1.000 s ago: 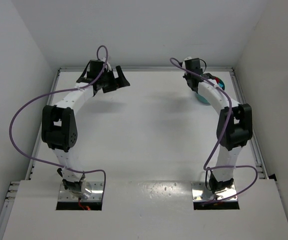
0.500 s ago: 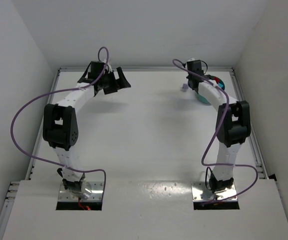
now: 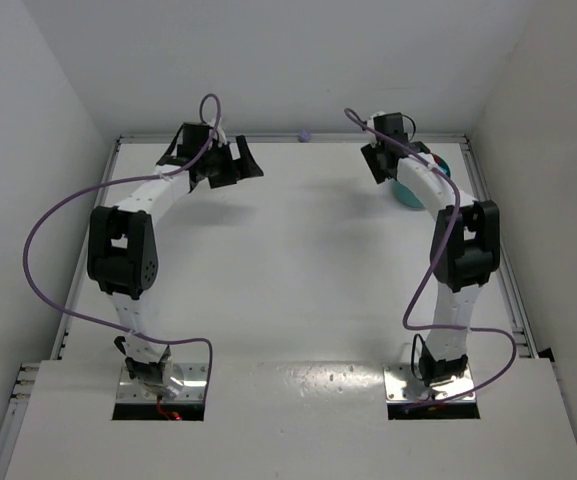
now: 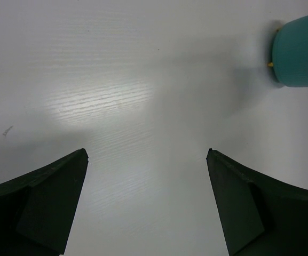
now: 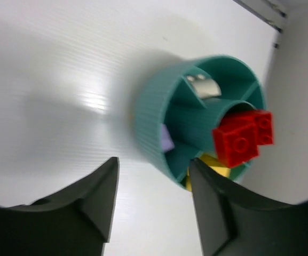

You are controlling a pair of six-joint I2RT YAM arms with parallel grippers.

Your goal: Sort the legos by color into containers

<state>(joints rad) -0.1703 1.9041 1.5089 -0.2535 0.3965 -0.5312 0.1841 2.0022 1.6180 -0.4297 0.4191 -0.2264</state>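
The round teal dish (image 5: pixel 159 114) is at the middle and right of the right wrist view. Its compartments hold red bricks (image 5: pixel 242 140), a yellow brick (image 5: pixel 218 162), a purple brick (image 5: pixel 166 140) and a cream piece (image 5: pixel 202 85). My right gripper (image 5: pixel 154 161) is open and empty, just in front of the dish's near wall. In the top view the dish (image 3: pixel 406 195) is mostly hidden by the right arm, with my right gripper (image 3: pixel 376 165) at its left. A small purple brick (image 3: pixel 304 134) lies at the table's far edge. My left gripper (image 3: pixel 234 162) is open and empty over bare table at the far left.
The left wrist view shows my open left gripper (image 4: pixel 147 152) over white table, with the teal dish (image 4: pixel 300 50) far off at the upper right. White walls close in the table at the back and on both sides.
A small purple brick that lay beside my right gripper half a second ago now lies at the far edge, further left. My right gripper has shifted slightly back and left. The left arm is still.
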